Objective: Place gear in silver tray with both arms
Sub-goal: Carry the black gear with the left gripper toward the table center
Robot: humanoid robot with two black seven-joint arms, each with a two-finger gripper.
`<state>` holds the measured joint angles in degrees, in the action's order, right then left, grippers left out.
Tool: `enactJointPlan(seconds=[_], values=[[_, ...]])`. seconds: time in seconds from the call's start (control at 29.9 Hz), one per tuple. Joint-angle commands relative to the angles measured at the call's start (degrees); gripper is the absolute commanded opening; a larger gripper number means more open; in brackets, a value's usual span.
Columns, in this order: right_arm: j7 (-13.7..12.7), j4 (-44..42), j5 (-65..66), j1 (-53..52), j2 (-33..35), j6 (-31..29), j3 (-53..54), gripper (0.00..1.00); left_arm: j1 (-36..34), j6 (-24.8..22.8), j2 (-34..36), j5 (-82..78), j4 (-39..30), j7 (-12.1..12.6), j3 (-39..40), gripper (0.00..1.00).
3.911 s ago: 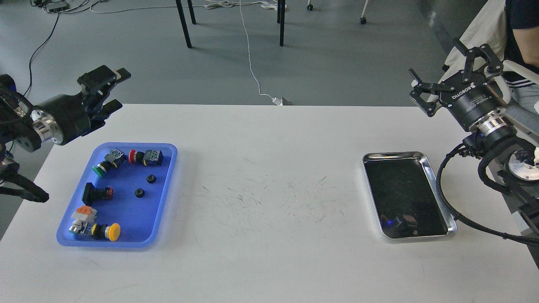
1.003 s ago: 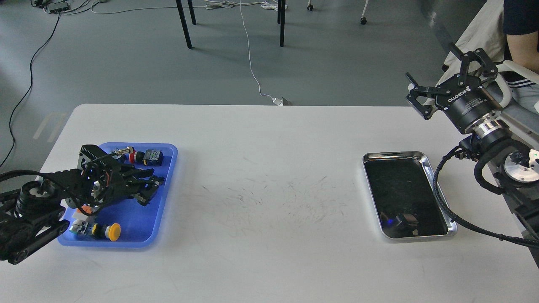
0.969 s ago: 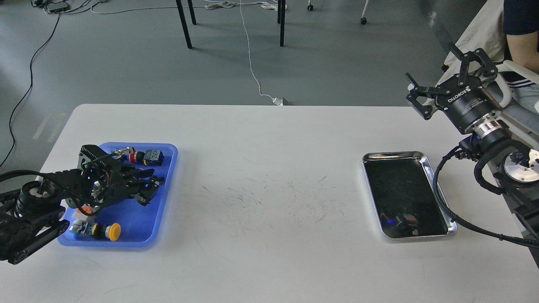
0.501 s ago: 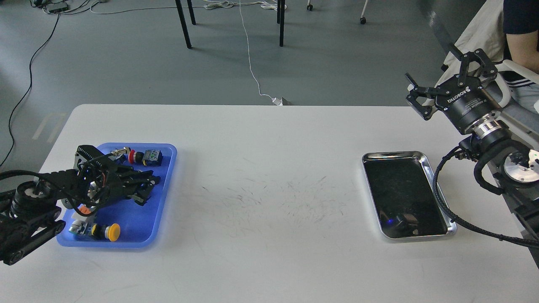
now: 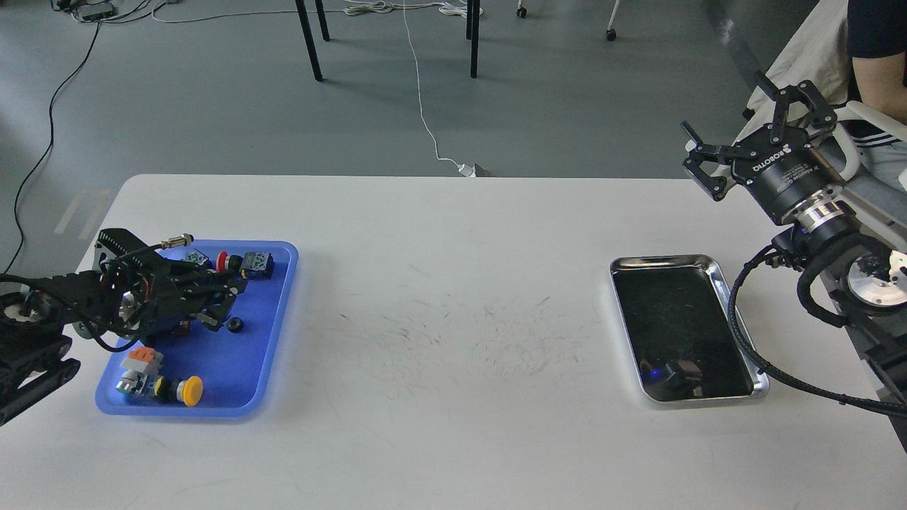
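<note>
My left gripper (image 5: 225, 301) is low over the blue tray (image 5: 273, 333) at the table's left, its dark fingers drawn together. One small black gear (image 5: 234, 325) lies on the tray floor just right of the fingertips. The second gear's former spot further right is bare blue, and that gear seems pinched between the fingers, mostly hidden. The silver tray (image 5: 666, 261) lies empty at the table's right. My right gripper (image 5: 745, 131), marked ROBOTIQ, hangs open and empty above the table's far right corner, behind the silver tray.
The blue tray also holds a red button switch (image 5: 244, 263), a yellow button switch (image 5: 181, 389) and an orange-topped part (image 5: 142, 358). A white table (image 5: 453, 340) spans between the trays. A seated person (image 5: 879, 57) is at far right.
My left arm came down from above the table's left edge into the blue tray, then drew back left. One gear is gone from its spot. The right arm has barely moved.
</note>
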<state>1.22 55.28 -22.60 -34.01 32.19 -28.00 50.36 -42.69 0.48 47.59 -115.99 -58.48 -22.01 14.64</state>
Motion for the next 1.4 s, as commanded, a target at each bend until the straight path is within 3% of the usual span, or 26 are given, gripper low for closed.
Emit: enactJointPlan(seconds=[0.0, 0.13, 0.27, 0.33, 0.5, 0.67, 0.94, 1.37], values=[[-0.2, -0.1, 0.0, -0.1, 0.5, 0.0, 0.0, 0.99, -4.8, -3.6, 2.1, 3.6, -9.9, 3.1, 0.2, 0.07], [-0.3, -1.9, 1.5, -1.1, 0.8, 0.0, 0.1, 0.99, -7.6, -5.4, -1.7, 4.7, -18.6, 9.5, 0.3, 0.07], [-0.4, -5.7, 2.0, -1.5, 1.5, 0.0, 0.1, 0.99, -7.8, -5.7, -14.9, 4.6, -20.0, 14.7, 0.0, 0.07], [-0.4, -8.3, 2.1, -1.5, 2.4, 0.0, 0.0, 0.99, -7.6, -5.7, -21.4, 4.6, -19.3, 15.6, -0.1, 0.07], [-0.4, -12.0, 5.5, -1.5, 3.2, 0.0, -0.4, 0.99, -6.4, -5.5, -37.5, 4.4, -11.6, 16.4, -0.7, 0.07], [-0.4, -12.0, 5.9, -1.7, 3.1, 0.0, -1.9, 0.99, -3.5, -5.1, -46.8, 3.9, -4.5, 16.1, -1.3, 0.07], [-0.4, -11.1, 6.1, -2.6, 2.4, 0.0, -2.1, 0.99, 2.4, -3.4, -47.6, 0.4, 2.5, 14.4, -1.3, 0.07], [-0.4, -10.5, 6.2, -4.5, 2.3, 0.0, -3.8, 0.99, 5.3, -0.9, -47.6, 0.3, 2.6, 15.0, -4.0, 0.09]])
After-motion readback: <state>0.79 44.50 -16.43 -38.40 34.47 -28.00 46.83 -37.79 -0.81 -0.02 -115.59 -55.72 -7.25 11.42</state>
